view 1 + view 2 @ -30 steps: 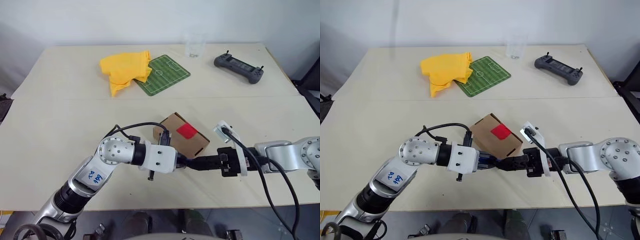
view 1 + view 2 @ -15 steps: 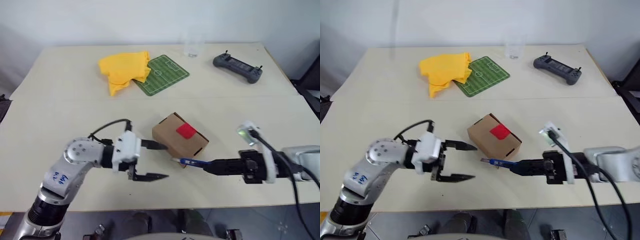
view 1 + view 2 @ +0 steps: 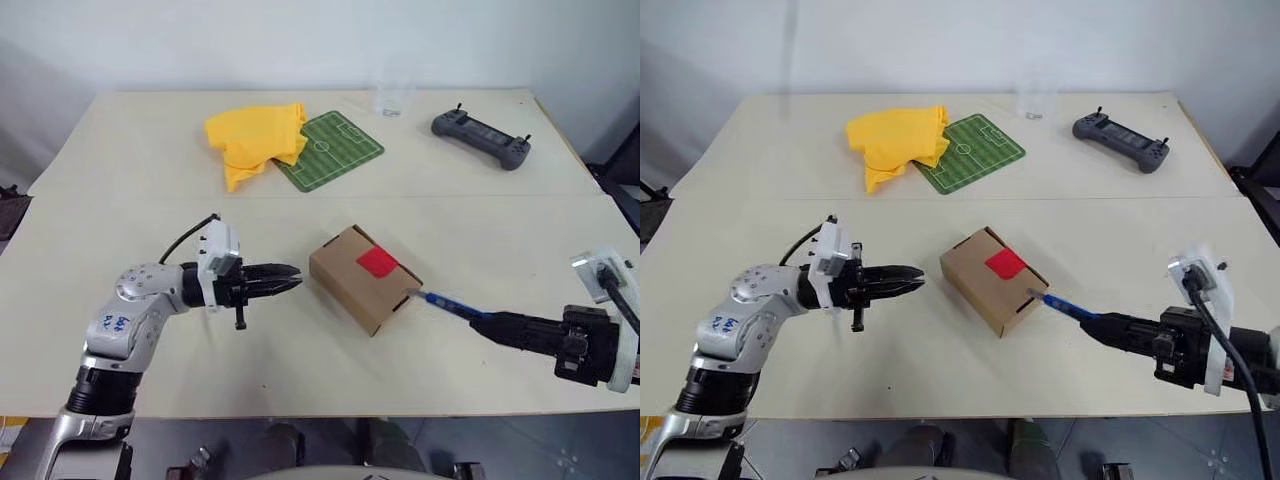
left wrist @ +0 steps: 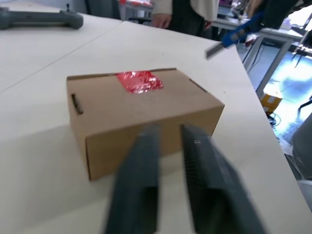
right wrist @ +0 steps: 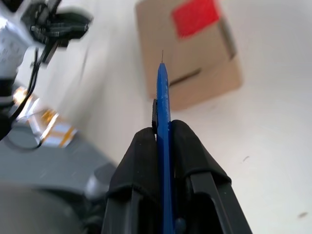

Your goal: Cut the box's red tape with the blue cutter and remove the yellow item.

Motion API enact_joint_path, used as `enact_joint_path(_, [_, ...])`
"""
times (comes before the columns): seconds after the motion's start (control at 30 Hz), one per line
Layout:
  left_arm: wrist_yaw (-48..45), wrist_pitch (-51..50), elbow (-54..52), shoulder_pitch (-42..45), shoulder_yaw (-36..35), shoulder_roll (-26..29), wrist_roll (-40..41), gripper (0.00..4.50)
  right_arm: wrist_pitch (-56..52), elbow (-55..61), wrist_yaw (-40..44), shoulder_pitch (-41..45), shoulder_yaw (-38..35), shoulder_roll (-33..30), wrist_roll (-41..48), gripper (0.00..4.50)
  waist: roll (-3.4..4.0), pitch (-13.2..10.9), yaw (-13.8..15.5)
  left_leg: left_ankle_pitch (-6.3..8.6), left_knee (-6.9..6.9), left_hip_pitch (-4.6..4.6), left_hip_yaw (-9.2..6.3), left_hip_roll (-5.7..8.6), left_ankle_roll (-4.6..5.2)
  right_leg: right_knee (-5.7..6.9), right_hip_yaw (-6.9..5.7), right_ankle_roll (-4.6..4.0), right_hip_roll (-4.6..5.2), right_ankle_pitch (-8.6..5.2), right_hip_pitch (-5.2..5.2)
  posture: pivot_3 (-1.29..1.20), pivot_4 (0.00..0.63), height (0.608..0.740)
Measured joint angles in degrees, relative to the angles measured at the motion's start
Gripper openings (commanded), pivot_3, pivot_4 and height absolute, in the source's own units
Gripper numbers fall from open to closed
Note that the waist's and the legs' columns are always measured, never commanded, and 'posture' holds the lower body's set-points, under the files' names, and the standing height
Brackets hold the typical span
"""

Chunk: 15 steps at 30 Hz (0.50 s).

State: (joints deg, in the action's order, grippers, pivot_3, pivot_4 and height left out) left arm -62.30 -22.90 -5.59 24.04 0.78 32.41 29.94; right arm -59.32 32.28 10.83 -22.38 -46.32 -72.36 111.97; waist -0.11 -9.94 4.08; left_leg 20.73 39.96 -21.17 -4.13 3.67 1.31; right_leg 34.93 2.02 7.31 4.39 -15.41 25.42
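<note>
Gripping blue cutter (image 3: 1072,309), right end effector (image 3: 1110,328); left end effector (image 3: 912,281) pressed together, empty; box (image 3: 992,279) unlabelled.

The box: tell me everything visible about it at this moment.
The box is a small brown cardboard carton, closed, lying flat on the table, skewed to its edges. The red tape sits on its top across the lid's seam. One end has a small slot. Nothing grips it; the blue cutter has its tip right beside one end.
</note>
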Motion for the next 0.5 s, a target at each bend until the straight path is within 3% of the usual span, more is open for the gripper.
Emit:
enact_joint_path(0.2, [1.91,-0.63,2.20,5.17,2.75,-4.58,-1.54,0.00,1.90,0.53,-1.54,0.20,-0.19,-0.25,0.01,0.10,-0.01,-0.01,-0.08,0.01,-0.01,-0.04,0.00,-0.02,0.01,0.01,0.00,0.02,-0.03,0.01,0.01,0.00,0.150,0.740])
enact_joint_path(0.5, [4.68,-9.22,1.91,7.95,5.55,-4.82,-1.63,0.00,5.78,0.96,-1.68,8.84,5.59,-4.11,0.03,0.10,-0.02,-0.01,-1.00,0.00,0.00,-0.02,0.00,-0.03,0.00,0.00,-0.01,0.03,-0.04,0.01,0.02,0.00,0.150,0.740])
